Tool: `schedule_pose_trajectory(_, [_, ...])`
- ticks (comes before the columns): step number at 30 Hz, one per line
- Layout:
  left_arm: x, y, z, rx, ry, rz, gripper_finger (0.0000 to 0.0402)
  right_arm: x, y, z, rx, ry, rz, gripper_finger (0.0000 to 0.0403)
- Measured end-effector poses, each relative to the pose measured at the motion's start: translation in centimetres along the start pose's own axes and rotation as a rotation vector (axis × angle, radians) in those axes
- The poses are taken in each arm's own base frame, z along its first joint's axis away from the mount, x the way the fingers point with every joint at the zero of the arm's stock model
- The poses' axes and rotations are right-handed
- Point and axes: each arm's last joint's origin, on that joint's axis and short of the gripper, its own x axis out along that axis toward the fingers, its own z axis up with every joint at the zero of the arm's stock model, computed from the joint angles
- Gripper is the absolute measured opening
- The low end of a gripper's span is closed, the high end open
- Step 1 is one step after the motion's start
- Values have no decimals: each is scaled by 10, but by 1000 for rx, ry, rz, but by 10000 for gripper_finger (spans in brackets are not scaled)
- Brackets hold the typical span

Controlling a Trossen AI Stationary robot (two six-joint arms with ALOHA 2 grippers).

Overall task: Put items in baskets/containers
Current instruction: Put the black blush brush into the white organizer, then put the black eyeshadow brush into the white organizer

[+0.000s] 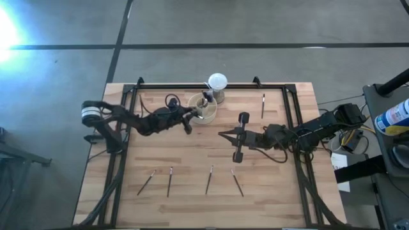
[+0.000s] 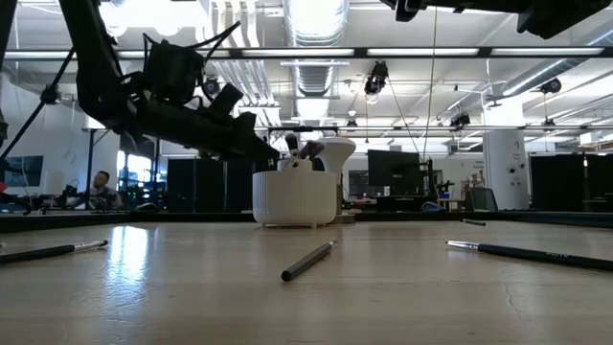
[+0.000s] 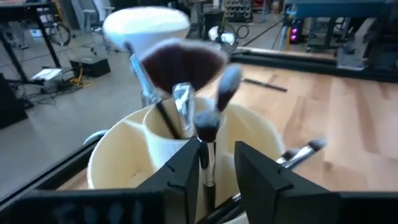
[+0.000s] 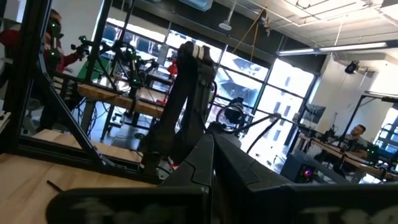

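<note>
Writing is nowhere legible. Left claw (image 3: 208, 177) releases a brush (image 3: 207, 134) into the organiser (image 3: 118, 155) near the bench's far edge; right claw (image 1: 223, 135) looks pressed together.

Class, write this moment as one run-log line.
left gripper: releasing brush, over organiser | right gripper: shut, mid-table | four brushes at near edge

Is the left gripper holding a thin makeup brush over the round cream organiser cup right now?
No, the left gripper is releasing a thin makeup brush into the round cream organiser cup.
</note>
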Motion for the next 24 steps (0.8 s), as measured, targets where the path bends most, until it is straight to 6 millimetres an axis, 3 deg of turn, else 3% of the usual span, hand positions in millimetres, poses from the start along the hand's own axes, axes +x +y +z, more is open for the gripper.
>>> schedule_pose_trajectory(11, [-12,-9,21,13,-49,-87,109,0,1,-2,10,16,6,8])
schedule_pose_trajectory(19, [-17,-19,36,44,-61,-171,81,0,1,-2,22,21,8,8])
schedule_pose_trajectory(24, [-17,-29,42,82,-64,-104,83,0,1,-3,36,35,13,8])
